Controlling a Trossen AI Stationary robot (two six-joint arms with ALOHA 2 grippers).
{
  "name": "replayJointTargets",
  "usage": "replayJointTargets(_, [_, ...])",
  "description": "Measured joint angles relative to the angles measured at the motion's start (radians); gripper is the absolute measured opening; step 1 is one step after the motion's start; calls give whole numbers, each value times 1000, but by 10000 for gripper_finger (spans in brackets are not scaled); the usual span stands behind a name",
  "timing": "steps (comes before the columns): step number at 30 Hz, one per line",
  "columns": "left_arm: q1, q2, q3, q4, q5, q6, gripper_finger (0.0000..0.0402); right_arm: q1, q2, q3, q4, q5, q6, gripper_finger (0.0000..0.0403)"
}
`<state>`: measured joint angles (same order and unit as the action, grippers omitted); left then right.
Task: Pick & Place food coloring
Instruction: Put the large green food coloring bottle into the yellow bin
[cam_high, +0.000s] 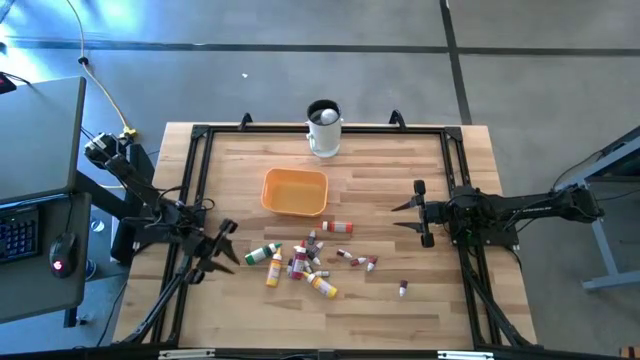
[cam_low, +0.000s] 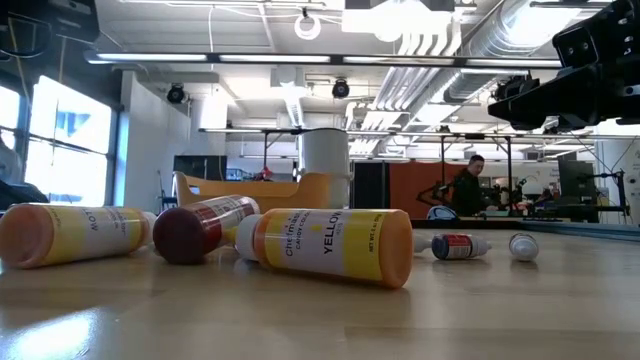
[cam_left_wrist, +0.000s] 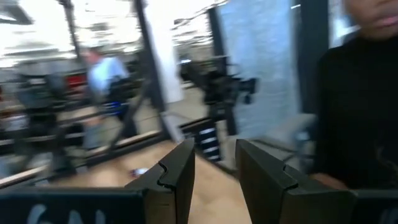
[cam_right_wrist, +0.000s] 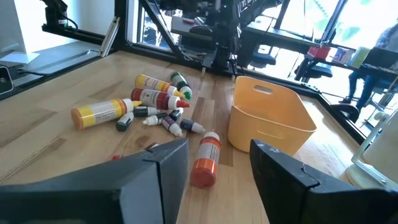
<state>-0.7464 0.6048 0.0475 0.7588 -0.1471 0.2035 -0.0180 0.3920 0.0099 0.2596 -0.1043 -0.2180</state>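
Both your grippers hang parted and hold nothing.
Ahead of your right gripper (cam_high: 405, 217), the orange tub (cam_right_wrist: 268, 120) shows nothing inside; food coloring bottles (cam_high: 300, 260) lie scattered on the wooden table (cam_high: 390, 300), beside your left gripper (cam_high: 228, 243).

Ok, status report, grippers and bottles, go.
Left gripper open, empty, beside the pile. Right gripper open, empty, right of the orange bowl. Food coloring bottles scattered on the table, none in the bowl.

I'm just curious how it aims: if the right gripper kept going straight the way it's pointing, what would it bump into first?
Probably the white-capped red-orange bottle lying just ahead of the right gripper, beside the orange bowl. Depth is hard to judge, so it might pass above it.
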Motion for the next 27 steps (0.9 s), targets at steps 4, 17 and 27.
replayJointTargets(4, [0, 0, 0, -8, 60, -9, 115, 0, 0, 0, 0, 0, 0, 165])
replayJointTargets(17, [0, -1, 4, 85, -740, 11, 115, 0, 0, 0, 0, 0, 0, 165])
replayJointTargets(27, [0, -1, 267, -173, -1013, 228, 115, 0, 0, 0, 0, 0, 0, 165])
